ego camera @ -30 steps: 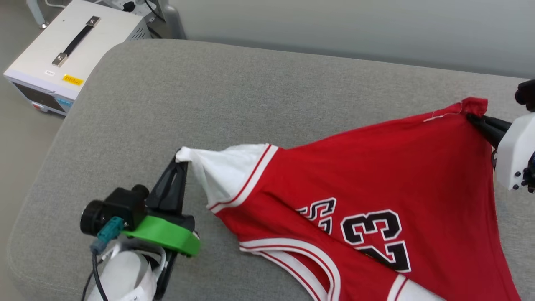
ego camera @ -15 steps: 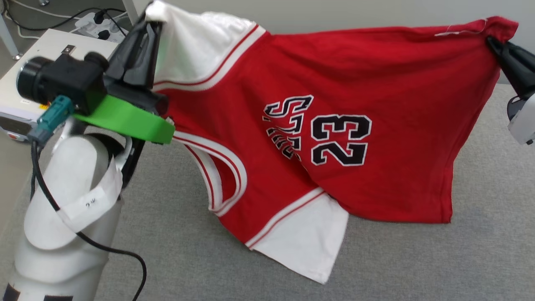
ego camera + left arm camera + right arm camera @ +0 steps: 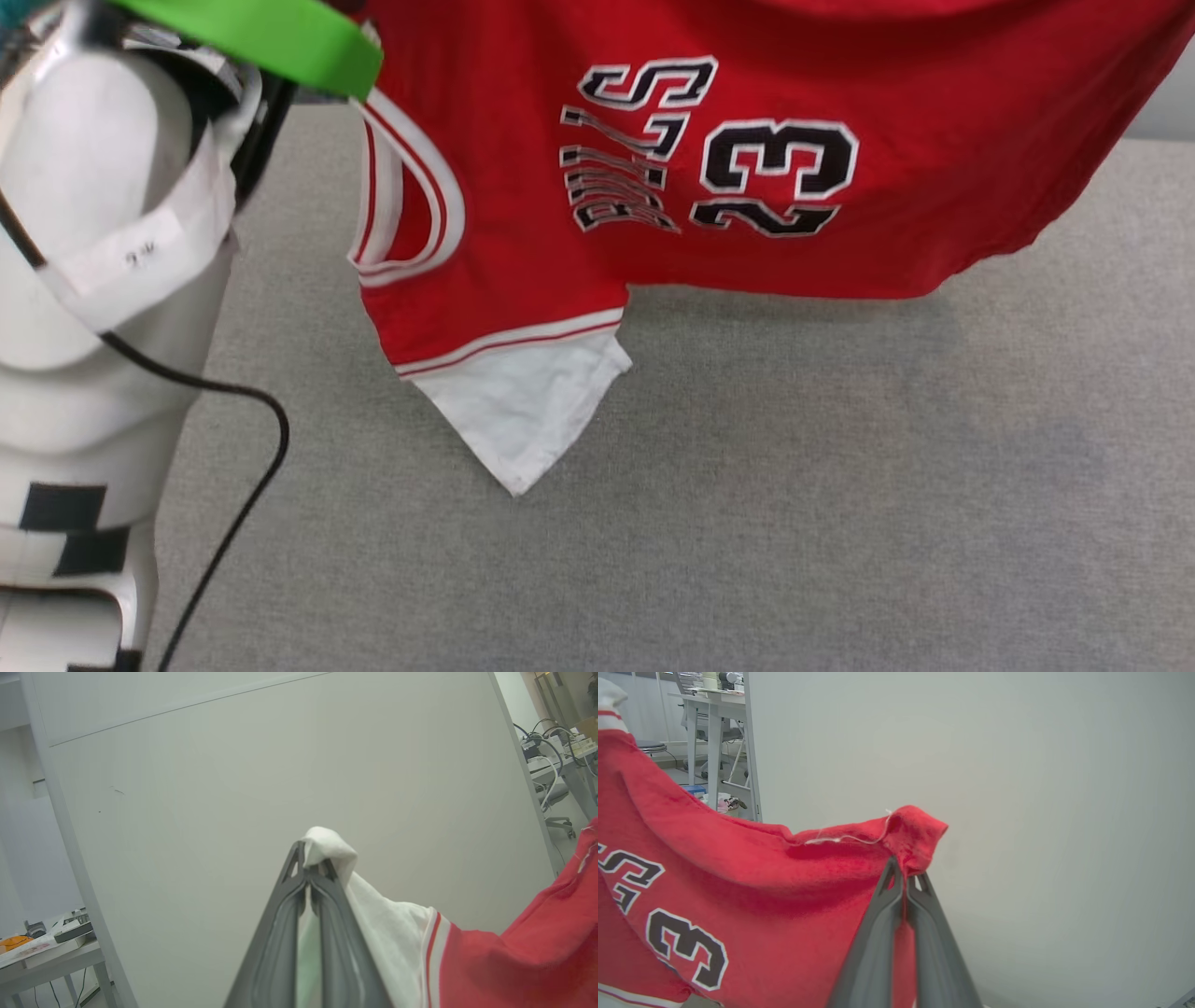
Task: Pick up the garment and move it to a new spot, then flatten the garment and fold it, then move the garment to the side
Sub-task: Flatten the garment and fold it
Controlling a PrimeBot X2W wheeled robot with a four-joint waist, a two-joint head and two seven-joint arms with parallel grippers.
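Garment (image 3: 934,187) higher between left gripper (image 3: 310,863), right gripper (image 3: 906,875)

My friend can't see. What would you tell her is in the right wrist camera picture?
The right gripper pinches a red corner of the garment, a red shirt spreading to the left of the view with black, white-edged lettering. A plain pale wall stands behind.
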